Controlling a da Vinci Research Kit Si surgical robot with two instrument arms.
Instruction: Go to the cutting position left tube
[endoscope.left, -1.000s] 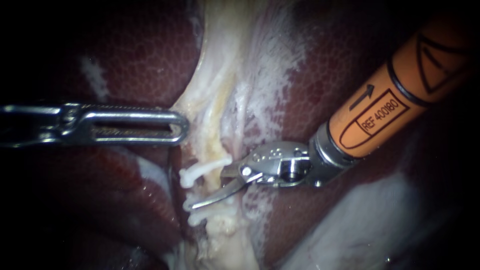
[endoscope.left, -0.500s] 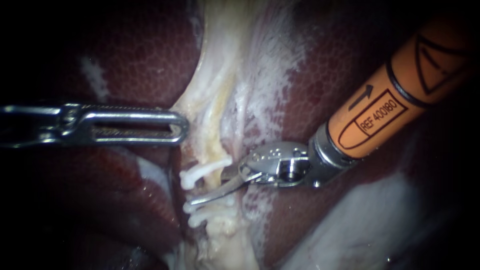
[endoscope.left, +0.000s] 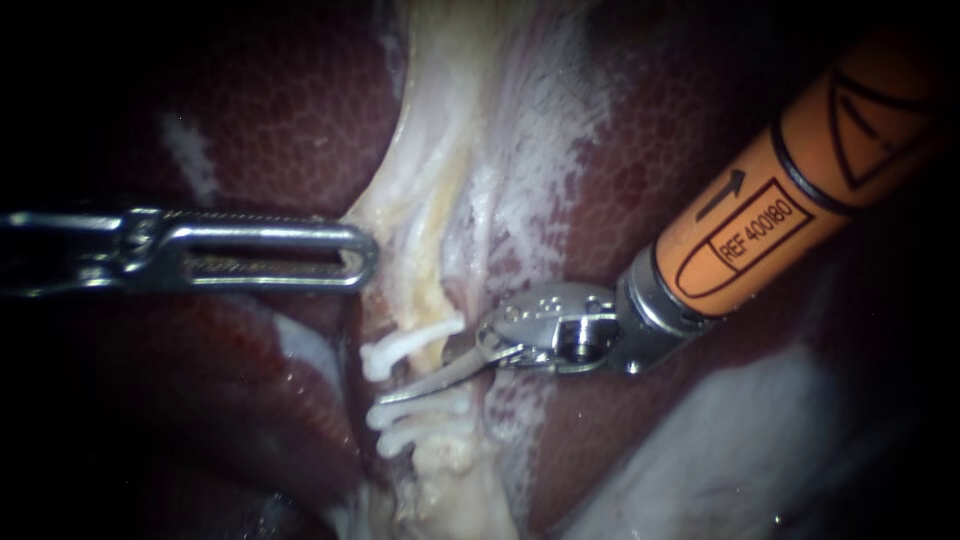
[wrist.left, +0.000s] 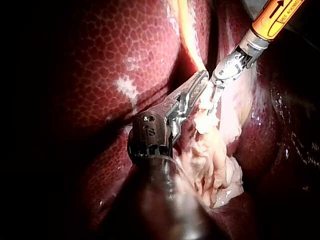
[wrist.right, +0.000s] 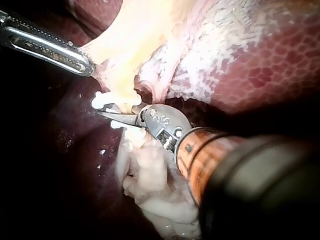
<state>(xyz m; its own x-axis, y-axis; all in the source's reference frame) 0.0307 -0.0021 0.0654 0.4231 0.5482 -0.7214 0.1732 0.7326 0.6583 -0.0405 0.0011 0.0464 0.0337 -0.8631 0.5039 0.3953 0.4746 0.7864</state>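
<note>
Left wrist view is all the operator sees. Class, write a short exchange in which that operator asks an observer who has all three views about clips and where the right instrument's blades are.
Operator: I cannot make out any clips on the tube. Are there any?
Observer: Yes. The endoscope view shows three white clips across the tube.
Operator: Where do the right instrument blades lie?
Observer: Between the upper clip and the lower two clips, crossing the tube, slightly open.
</note>
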